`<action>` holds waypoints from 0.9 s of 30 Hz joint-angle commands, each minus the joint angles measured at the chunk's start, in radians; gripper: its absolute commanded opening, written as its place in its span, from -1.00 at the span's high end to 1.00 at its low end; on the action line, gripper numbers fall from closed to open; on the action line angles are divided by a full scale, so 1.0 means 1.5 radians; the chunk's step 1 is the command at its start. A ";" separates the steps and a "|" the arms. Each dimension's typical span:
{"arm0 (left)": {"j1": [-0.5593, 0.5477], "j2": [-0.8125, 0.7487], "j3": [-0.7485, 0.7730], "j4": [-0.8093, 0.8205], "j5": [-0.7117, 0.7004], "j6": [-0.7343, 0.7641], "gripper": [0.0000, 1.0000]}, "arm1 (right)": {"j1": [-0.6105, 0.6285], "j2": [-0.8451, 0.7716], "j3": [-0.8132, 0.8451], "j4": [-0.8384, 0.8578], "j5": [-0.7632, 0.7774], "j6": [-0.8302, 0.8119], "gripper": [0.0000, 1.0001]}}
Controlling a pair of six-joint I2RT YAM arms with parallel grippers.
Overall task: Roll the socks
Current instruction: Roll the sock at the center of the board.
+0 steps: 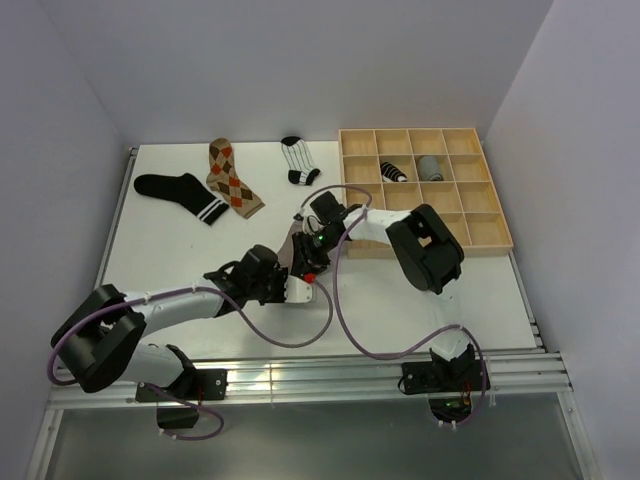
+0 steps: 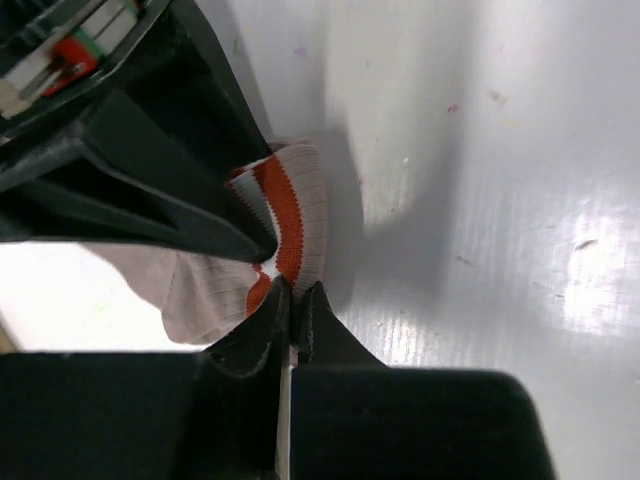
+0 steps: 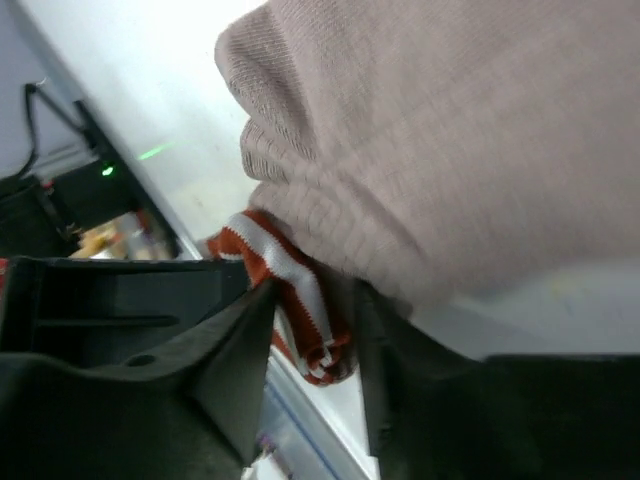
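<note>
**While left clamps, right straddles cuff**
Left gripper (image 2: pixel 292 292) pinched tight on taupe sock (image 3: pixel 450 150) mid-table. Right gripper (image 3: pixel 310 310) jaws spread either side of its orange-white cuff (image 2: pixel 290 215). Beyond: black sock (image 1: pixel 180 192), argyle sock (image 1: pixel 232 180), striped sock (image 1: pixel 298 160) flat; rolled socks (image 1: pixel 393 172) in tray (image 1: pixel 410 131).

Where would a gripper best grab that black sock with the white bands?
Probably its toe end, from straight above: the black sock lies flat on the table, and that end lies clear of the argyle sock, which crowds the banded cuff.
</note>
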 commanded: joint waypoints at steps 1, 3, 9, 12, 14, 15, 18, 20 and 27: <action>0.034 0.015 0.082 -0.144 0.149 -0.049 0.99 | -0.001 -0.072 -0.045 0.044 0.172 -0.003 0.05; 0.069 0.039 0.128 -0.215 0.191 -0.054 0.99 | -0.004 -0.129 -0.072 0.075 0.203 0.013 -0.05; 0.154 0.131 0.235 -0.366 0.319 -0.036 0.99 | -0.027 -0.277 -0.185 0.182 0.302 0.092 -0.15; 0.191 0.191 0.293 -0.456 0.368 -0.009 0.99 | -0.040 -0.344 -0.244 0.215 0.360 0.113 -0.15; 0.213 0.241 0.339 -0.521 0.393 0.010 0.99 | -0.041 -0.405 -0.303 0.260 0.391 0.120 -0.15; 0.219 0.258 0.356 -0.543 0.399 0.016 0.99 | -0.041 -0.425 -0.324 0.287 0.395 0.122 -0.15; 0.236 0.344 0.433 -0.655 0.425 0.055 0.99 | -0.039 -0.490 -0.414 0.356 0.395 0.105 -0.14; 0.243 0.411 0.493 -0.731 0.445 0.061 0.99 | -0.023 -0.520 -0.443 0.381 0.412 0.085 -0.14; 0.277 0.568 0.661 -0.906 0.515 0.061 0.99 | 0.142 -0.557 -0.478 0.433 0.572 -0.054 -0.15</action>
